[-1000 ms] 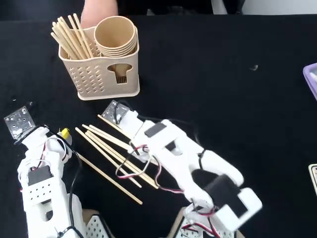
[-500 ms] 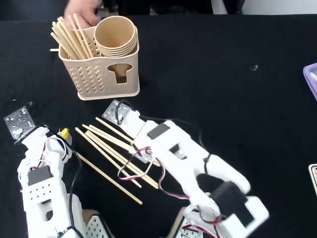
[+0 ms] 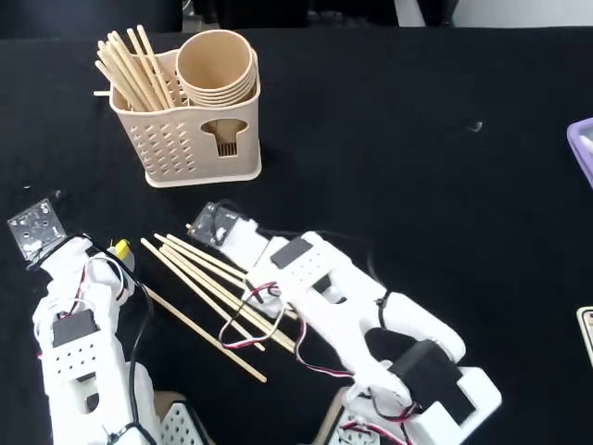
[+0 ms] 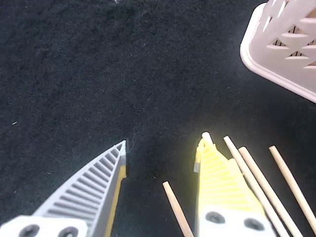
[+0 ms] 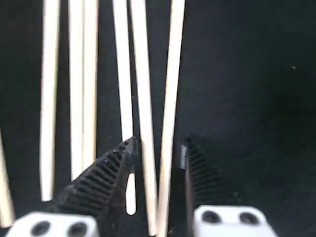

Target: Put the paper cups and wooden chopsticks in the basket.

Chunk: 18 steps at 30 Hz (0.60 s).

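A beige slotted basket [image 3: 185,139] stands at the table's far left. It holds a stack of paper cups [image 3: 216,63] and several wooden chopsticks [image 3: 130,65]. More loose chopsticks [image 3: 199,278] lie fanned on the black table between the arms. My right gripper [image 5: 157,148] is low over them and open, with two chopsticks [image 5: 143,74] running between its fingers. The right arm [image 3: 306,269] hides their near ends from above. My left gripper [image 4: 163,148] rests open near the front left, beside the loose chopsticks [image 4: 256,173], and one stick's end lies between its fingers. The basket's corner [image 4: 281,54] lies beyond it.
A purple container [image 3: 582,148] juts in at the right edge, with a small flat item [image 3: 586,329] below it. Black tabletop stretches from the basket to the right.
A person's hand behind the basket has withdrawn out of view. The right arm has shifted slightly toward the front, settling over the loose chopsticks. The left arm has stayed still.
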Each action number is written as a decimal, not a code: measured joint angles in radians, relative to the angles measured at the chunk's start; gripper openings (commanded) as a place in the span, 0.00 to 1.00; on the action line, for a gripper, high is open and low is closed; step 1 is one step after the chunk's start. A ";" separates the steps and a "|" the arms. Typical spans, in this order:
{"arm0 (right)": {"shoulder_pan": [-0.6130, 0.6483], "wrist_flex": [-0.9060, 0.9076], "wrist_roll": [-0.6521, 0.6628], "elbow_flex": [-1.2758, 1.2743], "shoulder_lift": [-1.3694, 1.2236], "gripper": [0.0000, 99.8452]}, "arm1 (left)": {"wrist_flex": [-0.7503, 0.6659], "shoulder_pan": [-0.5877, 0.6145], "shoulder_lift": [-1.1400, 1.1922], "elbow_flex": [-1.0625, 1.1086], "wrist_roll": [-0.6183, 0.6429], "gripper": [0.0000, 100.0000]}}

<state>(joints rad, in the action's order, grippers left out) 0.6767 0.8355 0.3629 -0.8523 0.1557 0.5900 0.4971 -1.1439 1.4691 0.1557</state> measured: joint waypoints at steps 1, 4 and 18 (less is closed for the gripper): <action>0.006 0.018 0.002 0.008 0.000 0.16 | 0.000 0.000 0.000 0.000 0.000 0.22; 0.006 0.037 0.000 0.015 -0.008 0.16 | 0.000 0.000 0.000 0.000 0.000 0.22; 0.003 -0.048 0.002 0.029 -0.083 0.01 | 0.000 0.000 0.000 0.000 0.000 0.22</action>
<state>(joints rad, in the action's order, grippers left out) 0.6797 0.7879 0.3644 -0.8232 0.0729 0.5900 0.4971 -1.1439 1.4691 0.1557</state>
